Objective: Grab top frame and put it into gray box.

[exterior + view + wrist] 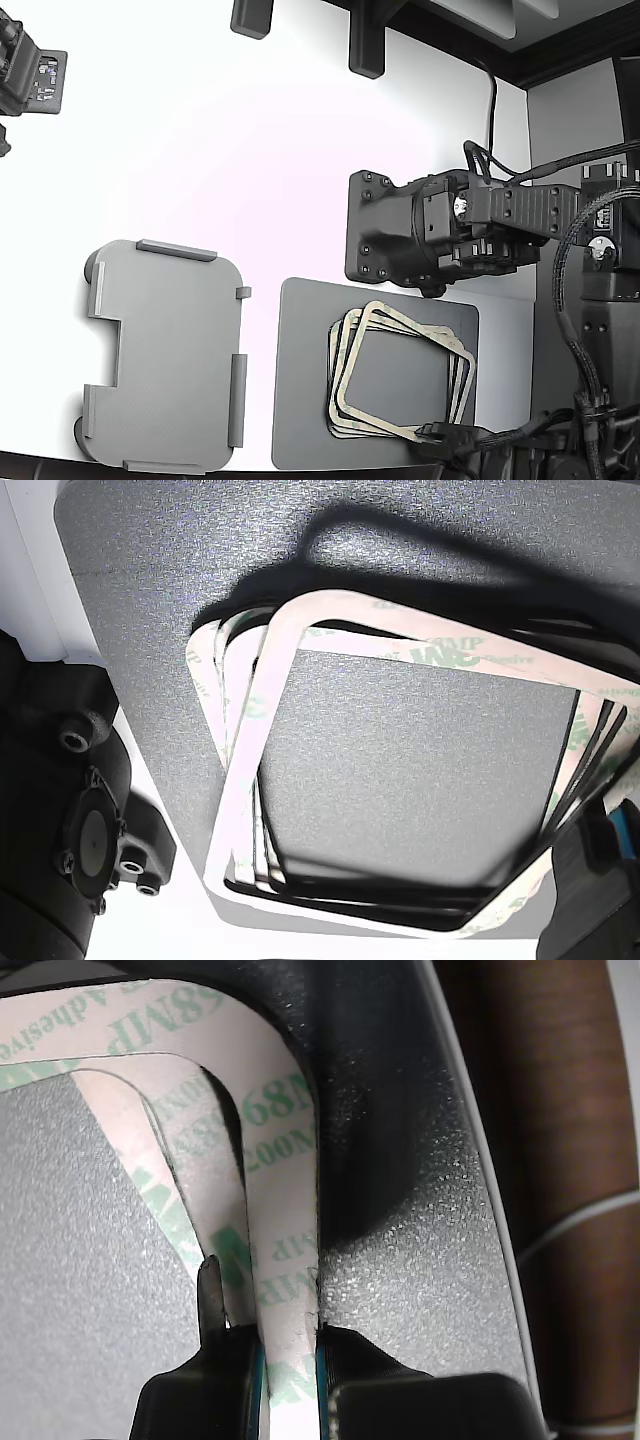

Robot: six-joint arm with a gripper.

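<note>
A stack of several beige frames with green print lies on a dark gray mat. The top frame sits askew on the stack. My gripper is at its corner nearest the table's front edge, on the exterior view's right. In the wrist view the fingers stand on either side of one strip of the top frame, shut on it. The other view shows the top frame raised slightly at the gripper. The gray box lies to the exterior view's left of the mat, with nothing in it.
The black base of my arm stands by the far edge of the mat. Cables and arm bases crowd the exterior view's right. Dark fixtures stand at the far left and along the back edge.
</note>
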